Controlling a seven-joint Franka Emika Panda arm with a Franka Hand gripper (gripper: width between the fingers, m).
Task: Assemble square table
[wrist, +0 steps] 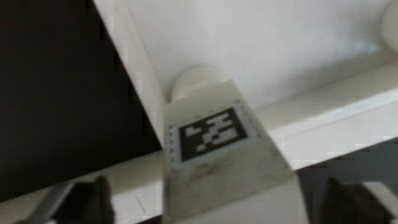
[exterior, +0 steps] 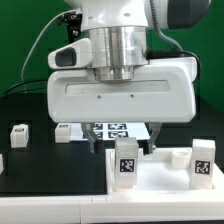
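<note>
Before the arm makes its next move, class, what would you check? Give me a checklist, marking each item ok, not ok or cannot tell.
1. Gripper open: ok. Its fingers stand on either side of the leg with gaps showing.
2. Leg between the fingers upright on the panel: ok.
3. That leg fully seated in its corner socket: cannot tell, the joint is hidden.
4. Second leg standing on the panel: ok.
5. All legs mounted: not ok. Three loose legs sit on the table, apart from the panel.
</note>
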